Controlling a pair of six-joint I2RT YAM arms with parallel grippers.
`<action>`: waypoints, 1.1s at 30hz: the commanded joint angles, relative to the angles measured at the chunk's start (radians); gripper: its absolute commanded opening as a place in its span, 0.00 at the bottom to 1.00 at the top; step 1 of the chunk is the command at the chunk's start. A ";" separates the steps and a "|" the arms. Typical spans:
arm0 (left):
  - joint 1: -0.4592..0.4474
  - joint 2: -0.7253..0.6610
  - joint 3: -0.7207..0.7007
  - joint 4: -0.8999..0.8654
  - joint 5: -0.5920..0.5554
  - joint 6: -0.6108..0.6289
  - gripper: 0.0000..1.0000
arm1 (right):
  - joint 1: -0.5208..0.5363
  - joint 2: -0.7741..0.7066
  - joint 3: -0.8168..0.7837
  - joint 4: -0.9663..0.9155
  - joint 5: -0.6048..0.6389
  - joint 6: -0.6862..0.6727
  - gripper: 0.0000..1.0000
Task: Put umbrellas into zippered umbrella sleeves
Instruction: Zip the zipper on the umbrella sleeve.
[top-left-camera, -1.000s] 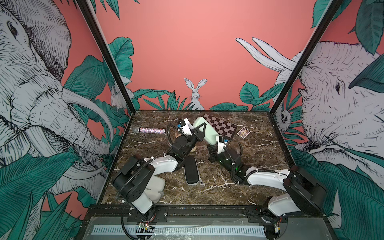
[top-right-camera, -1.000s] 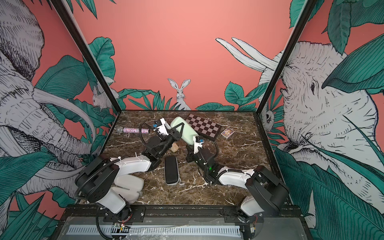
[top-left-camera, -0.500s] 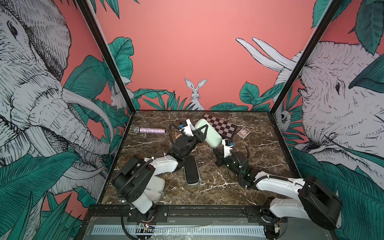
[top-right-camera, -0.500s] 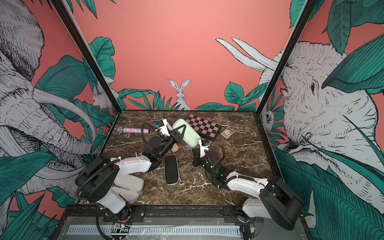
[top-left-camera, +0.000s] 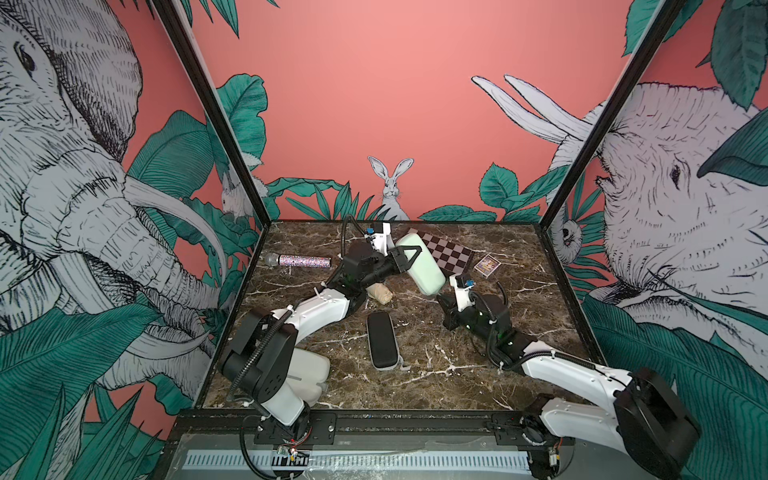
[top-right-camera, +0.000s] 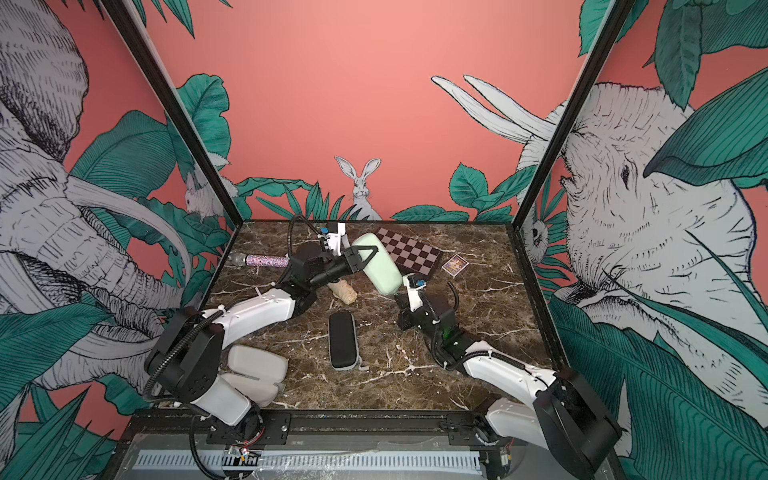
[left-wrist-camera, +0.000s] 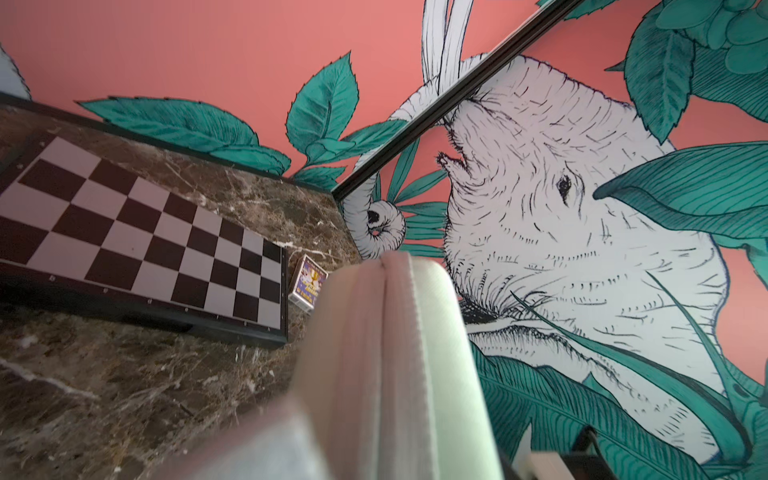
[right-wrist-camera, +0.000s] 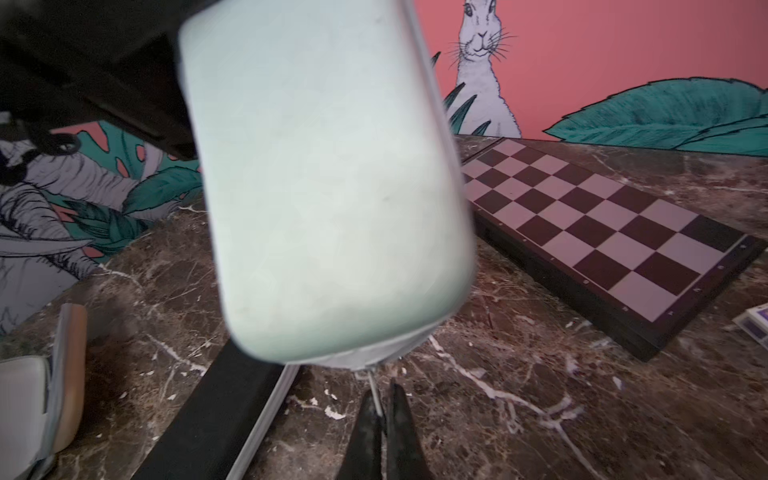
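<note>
left wrist view: mint sleeve blurred, cut off at the frame edge | right wrist view: card box cut by the edge, black sleeve partly behind mint sleeve | both top views: beige sleeve half hidden behind left arm

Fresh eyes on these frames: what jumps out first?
The pale mint sleeve, held off the marble by the left gripper, beside the chessboard at the back. The right gripper pinches what looks like its zip pull at the lower end. A black sleeve lies closed mid-table.
</note>
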 joint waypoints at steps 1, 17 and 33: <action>0.057 -0.048 -0.035 -0.092 0.019 0.035 0.00 | -0.047 -0.022 -0.014 -0.068 0.158 -0.014 0.00; 0.055 0.105 0.180 -0.492 0.434 0.143 0.00 | -0.084 0.031 0.080 -0.123 0.166 -0.145 0.00; -0.039 0.362 0.377 -0.765 0.500 0.299 0.05 | -0.063 -0.174 -0.016 -0.360 0.102 0.067 0.00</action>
